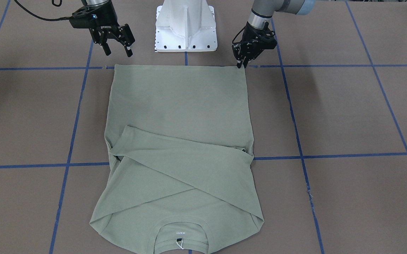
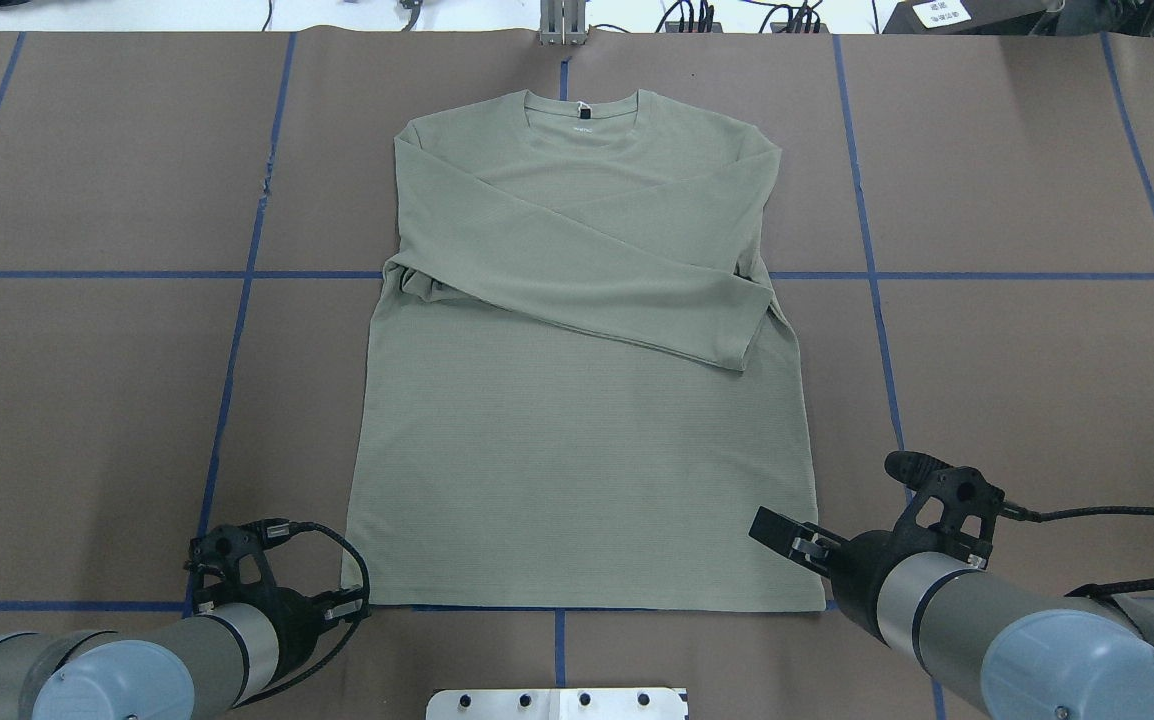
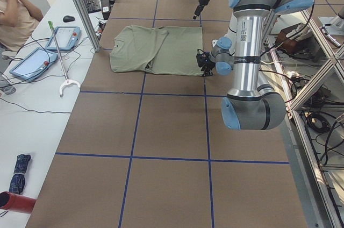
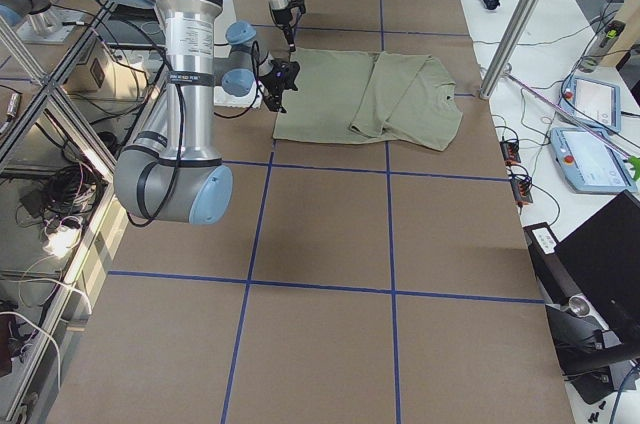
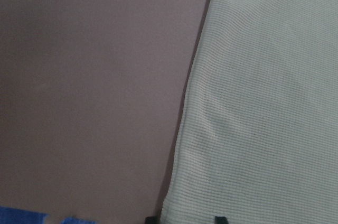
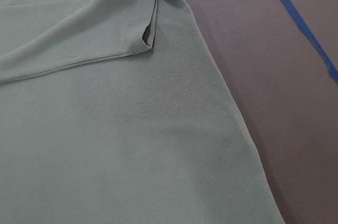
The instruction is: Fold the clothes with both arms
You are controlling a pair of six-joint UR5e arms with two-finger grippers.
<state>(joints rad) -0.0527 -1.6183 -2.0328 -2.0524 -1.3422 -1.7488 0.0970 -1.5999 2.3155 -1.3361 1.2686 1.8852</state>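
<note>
The sage-green shirt (image 2: 577,450) is laid flat at the middle of the brown surface (image 2: 1037,380); seen from overhead, its ribbed neck (image 2: 582,110) is at 12 o'clock and its hem at 6 o'clock. Both sleeves are folded across the chest, and the cuff (image 2: 734,345) of the upper one is turned toward 3 o'clock.

The left arm (image 2: 137,660) is brought in low from 7 o'clock; the left gripper (image 1: 241,64) is pointed down at the hem's corner on that side. In the left wrist view its two fingertips (image 5: 219,218) are seen a narrow way apart, with the corner of the cloth between them and not pinched.

The right arm (image 2: 987,630) is brought in from 5 o'clock; the right gripper (image 1: 118,53) is held tilted above the surface near the other hem corner; its fingers are spread wide and nothing is held.

The white pedestal base (image 1: 186,28) is set at 6 o'clock, just beyond the hem.
</note>
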